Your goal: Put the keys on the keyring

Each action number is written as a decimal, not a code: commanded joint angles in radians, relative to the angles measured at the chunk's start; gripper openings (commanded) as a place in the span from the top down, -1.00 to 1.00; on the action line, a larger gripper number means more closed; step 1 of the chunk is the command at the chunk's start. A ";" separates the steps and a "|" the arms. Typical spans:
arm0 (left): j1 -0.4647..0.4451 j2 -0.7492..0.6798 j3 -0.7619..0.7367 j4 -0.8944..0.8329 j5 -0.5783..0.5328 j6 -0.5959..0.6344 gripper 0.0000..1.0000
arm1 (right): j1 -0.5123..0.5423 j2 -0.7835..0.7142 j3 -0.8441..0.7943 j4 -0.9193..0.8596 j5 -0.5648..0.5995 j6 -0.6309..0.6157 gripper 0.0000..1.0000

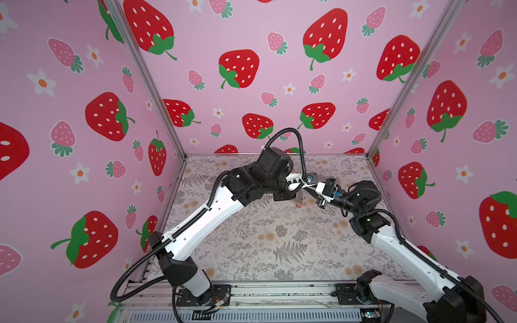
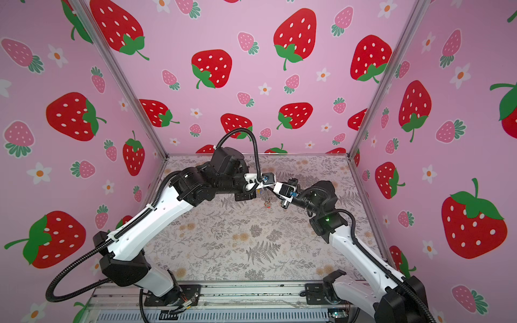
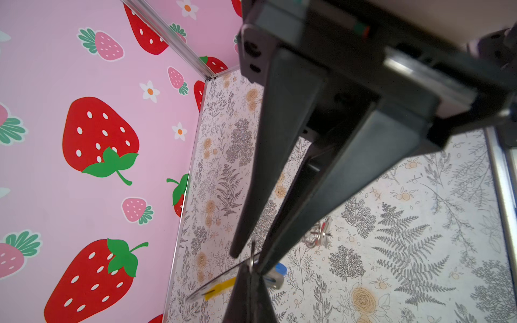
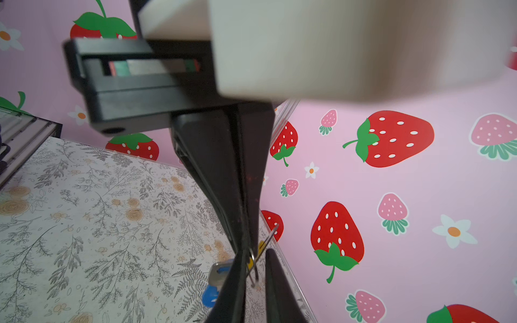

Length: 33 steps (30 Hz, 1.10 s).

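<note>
Arms from both sides meet over the far middle of the floral surface [image 1: 251,246] in both top views, the left claw [image 1: 298,194] and right claw [image 1: 305,190] tip to tip above it. Just beneath them the red-tagged key [image 1: 299,205] hangs above the surface, apart from both claws, and it shows again in a top view [image 2: 268,206]. The keyring and the other key are too small to make out from up there. The left wrist view looks down the left claw [image 3: 250,260], whose two dark fingers taper together and close on the rim of the keyring [image 3: 221,288]. The thin grey hoop runs out from the fingertips, its yellow section a little way along. A small metal ring stands upright right at the tips. The blue-tagged key [image 3: 279,272] hangs just beside one finger, off the surface, while the red-tagged key [image 3: 319,235] hangs further off above the ferns. The right claw [image 3: 249,268] comes in opposite as two dark fingers slightly apart, one tip touching the hoop. The right wrist view shows the right claw [image 4: 246,249] with its fingers slightly apart, a narrow gap between them. Its tip sits against the keyring [image 4: 261,247] at the yellow part, and whether it pinches the hoop or the small ring cannot be told. The blue-tagged key [image 4: 216,279] dangles beside the left claw [image 4: 255,256].
</note>
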 commanded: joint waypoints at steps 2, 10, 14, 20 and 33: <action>-0.004 -0.006 0.039 0.001 0.029 0.011 1.00 | 0.004 0.001 -0.005 0.024 0.009 0.001 0.72; -0.005 -0.022 0.021 0.027 0.036 0.012 1.00 | 0.004 0.002 -0.012 0.023 0.015 0.001 0.79; -0.002 -0.032 0.010 0.040 0.043 0.009 1.00 | 0.004 0.004 -0.016 0.023 0.018 0.003 0.83; 0.000 -0.048 -0.011 0.055 0.059 0.003 1.00 | 0.004 0.006 -0.022 0.024 0.026 0.002 0.84; 0.008 -0.070 -0.060 0.095 0.067 -0.012 0.79 | 0.004 0.001 -0.042 0.118 0.012 0.073 1.00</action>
